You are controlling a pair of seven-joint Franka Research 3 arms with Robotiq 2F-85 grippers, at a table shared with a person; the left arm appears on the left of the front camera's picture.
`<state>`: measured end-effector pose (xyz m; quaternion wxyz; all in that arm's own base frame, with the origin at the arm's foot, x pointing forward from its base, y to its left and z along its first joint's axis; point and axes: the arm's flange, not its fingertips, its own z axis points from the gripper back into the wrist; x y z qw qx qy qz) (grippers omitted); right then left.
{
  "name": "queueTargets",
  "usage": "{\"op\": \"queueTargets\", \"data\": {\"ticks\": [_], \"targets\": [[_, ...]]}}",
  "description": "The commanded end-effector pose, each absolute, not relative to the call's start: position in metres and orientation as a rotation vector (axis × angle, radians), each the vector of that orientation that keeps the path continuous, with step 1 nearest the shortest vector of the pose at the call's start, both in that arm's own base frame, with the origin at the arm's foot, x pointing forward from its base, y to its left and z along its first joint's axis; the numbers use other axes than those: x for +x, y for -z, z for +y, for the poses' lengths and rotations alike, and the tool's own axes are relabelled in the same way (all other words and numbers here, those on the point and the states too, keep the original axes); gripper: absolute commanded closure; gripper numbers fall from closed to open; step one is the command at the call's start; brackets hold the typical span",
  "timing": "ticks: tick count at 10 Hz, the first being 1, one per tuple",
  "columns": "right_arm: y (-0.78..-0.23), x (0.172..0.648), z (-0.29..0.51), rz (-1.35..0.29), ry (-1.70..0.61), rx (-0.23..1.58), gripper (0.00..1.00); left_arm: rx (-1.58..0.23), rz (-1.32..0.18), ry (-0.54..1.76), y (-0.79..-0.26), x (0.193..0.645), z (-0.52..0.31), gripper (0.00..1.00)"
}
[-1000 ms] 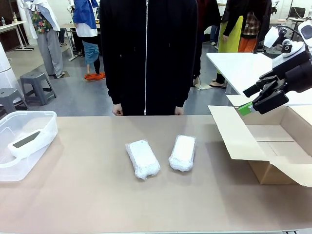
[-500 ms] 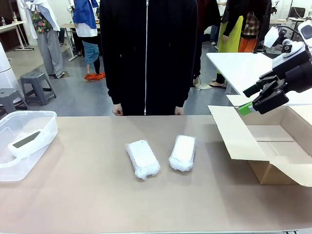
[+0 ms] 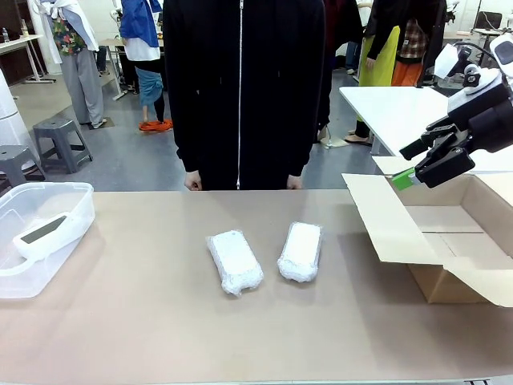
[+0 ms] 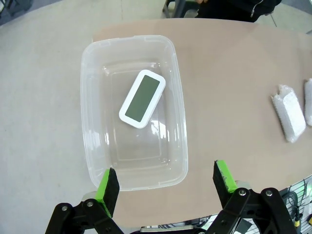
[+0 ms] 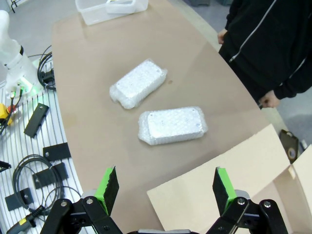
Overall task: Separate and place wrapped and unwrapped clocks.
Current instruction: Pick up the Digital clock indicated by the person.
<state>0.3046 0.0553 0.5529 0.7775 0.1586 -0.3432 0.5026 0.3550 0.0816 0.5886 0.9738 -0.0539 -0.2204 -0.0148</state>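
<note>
Between tub (image 3: 78,215) and box (image 3: 385,220), wrapped clocks (image 3: 235,261)

Grey floor (image 3: 120,164) — grey stools (image 3: 60,127) left, white table (image 3: 393,112) right.

Counter (image 3: 144,321) is showing a matt, smooth tan face. At 9 o'clock, clear plastic tub (image 4: 181,122) is glinting glossy. The bare clock (image 4: 142,98) inside is looking like smooth white plastic, grey screen dull. Centre: first wrapped clock (image 3: 235,261), with second wrapped clock (image 3: 300,251) at its 3 o'clock, both lying in crinkly clear film. At 3 o'clock, cardboard box (image 3: 393,228) is reading matt, papery brown.
</note>
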Motion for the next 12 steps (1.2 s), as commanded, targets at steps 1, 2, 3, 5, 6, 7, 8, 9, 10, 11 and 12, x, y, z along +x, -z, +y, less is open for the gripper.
{"op": "queueTargets", "data": {"ticks": [1, 2, 3, 5, 6, 7, 8, 9, 10, 11, 12], "targets": [[-0.551, 0.306, 0.055, -0.749, -1.097, 0.372, 0.00, -0.107, -0.452, 0.022, -0.587, 0.354, 0.081, 0.00], [-0.551, 0.306, 0.055, -0.749, -1.097, 0.372, 0.00, -0.109, -0.445, 0.030, -0.589, 0.355, 0.082, 0.00], [-0.551, 0.306, 0.055, -0.749, -1.097, 0.372, 0.00, -0.225, -0.589, 0.128, -0.614, 0.363, 0.052, 0.00], [-0.551, 0.306, 0.055, -0.749, -1.097, 0.372, 0.00, -0.135, -0.633, 0.303, -0.654, 0.374, -0.035, 0.00], [-0.551, 0.306, 0.055, -0.749, -1.097, 0.372, 0.00, -0.185, -0.655, 0.399, -0.662, 0.370, -0.069, 0.00], [-0.551, 0.306, 0.055, -0.749, -1.097, 0.372, 0.00, -0.230, -0.674, 0.507, -0.661, 0.361, -0.097, 0.00], [-0.551, 0.306, 0.055, -0.749, -1.097, 0.372, 0.00, -0.268, -0.710, 0.596, -0.651, 0.351, -0.113, 0.00], [-0.551, 0.306, 0.055, -0.749, -1.097, 0.372, 0.00, -0.303, -0.769, 0.665, -0.629, 0.346, -0.126, 0.00], [-0.551, 0.306, 0.055, -0.749, -1.097, 0.372, 0.00, -0.320, -0.805, 0.704, -0.605, 0.344, -0.134, 0.00], [-0.551, 0.306, 0.055, -0.749, -1.097, 0.372, 0.00, -0.315, -0.801, 0.745, -0.581, 0.343, -0.139, 0.00], [-0.551, 0.306, 0.055, -0.749, -1.097, 0.372, 0.00, -0.284, -0.756, 0.760, -0.566, 0.344, -0.138, 0.00]]}}
